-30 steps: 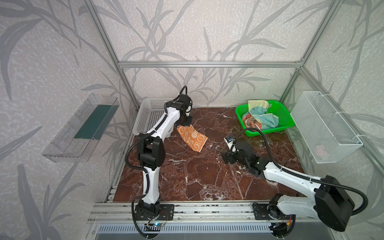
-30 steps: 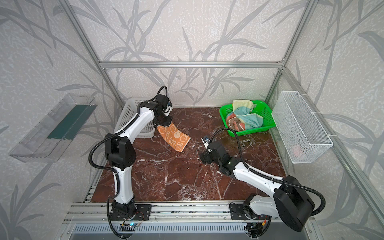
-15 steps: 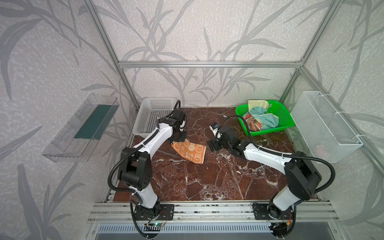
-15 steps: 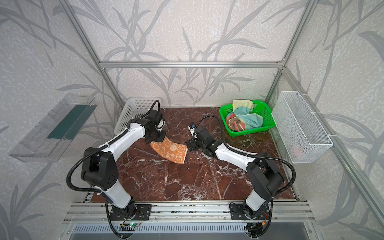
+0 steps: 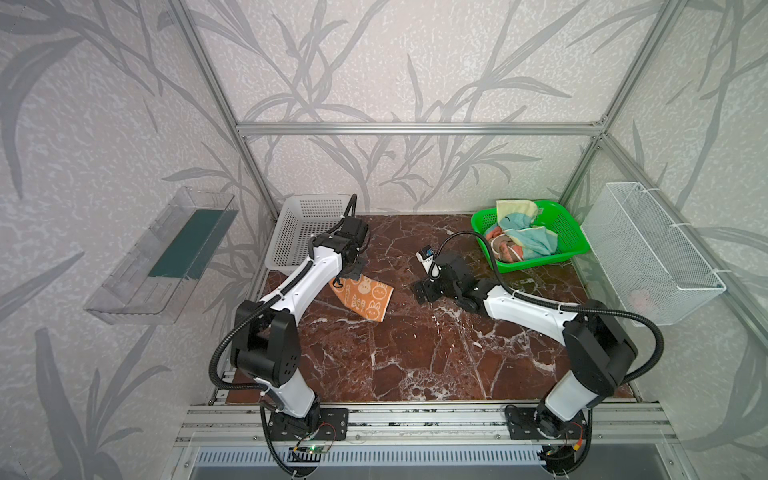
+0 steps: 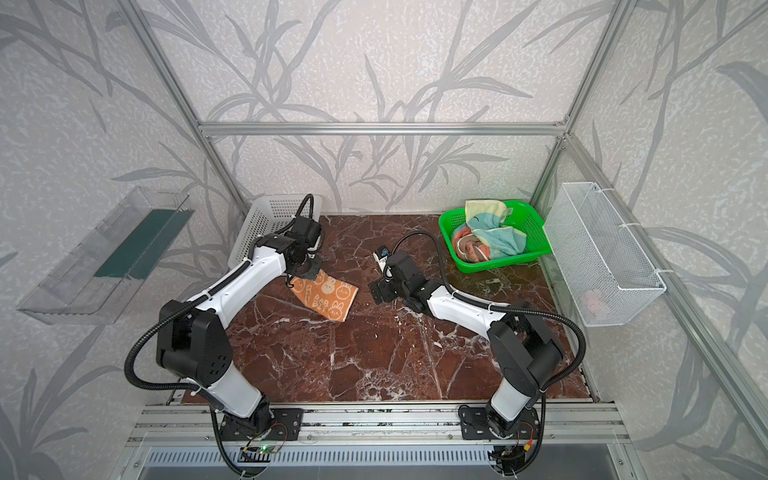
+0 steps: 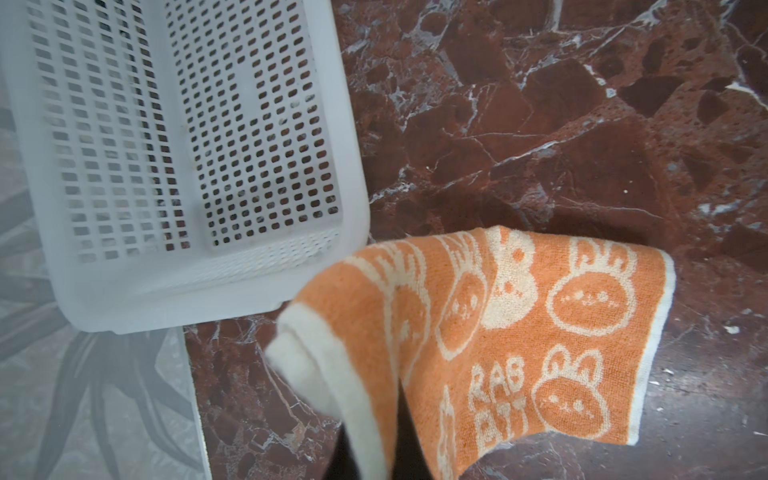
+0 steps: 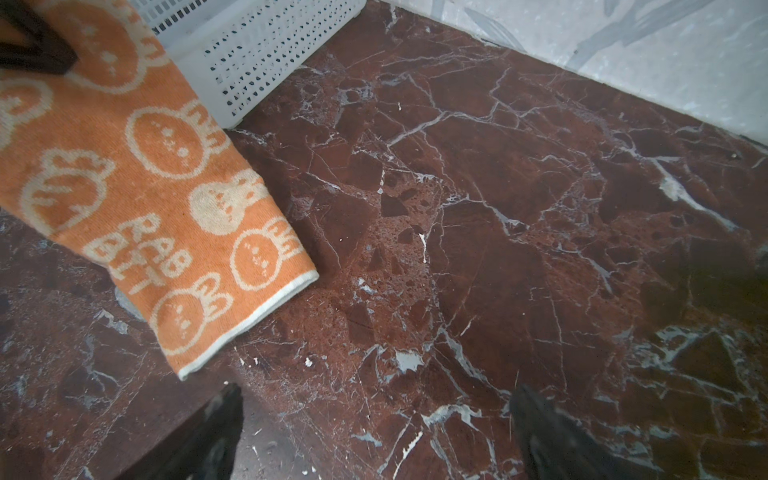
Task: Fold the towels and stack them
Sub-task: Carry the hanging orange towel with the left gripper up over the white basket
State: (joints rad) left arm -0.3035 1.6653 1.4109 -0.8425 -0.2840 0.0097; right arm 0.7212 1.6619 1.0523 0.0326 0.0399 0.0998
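**Both top views and wrist views.** The right gripper (image 5: 424,289) hung low over the marble table (image 5: 415,353), wide open and empty, just beside the orange towel (image 5: 365,297). In the right wrist view its fingertips (image 8: 220,432) were clear of the towel's white edge. The left gripper (image 5: 352,273) was clamped on one doubled end of the orange towel. That end was raised and the other lay on the table. Behind stood the white basket (image 5: 299,232). At the far right, the green basket (image 5: 567,230) held the yellow towel (image 5: 515,210) and pink towel (image 5: 503,249), crumpled together.
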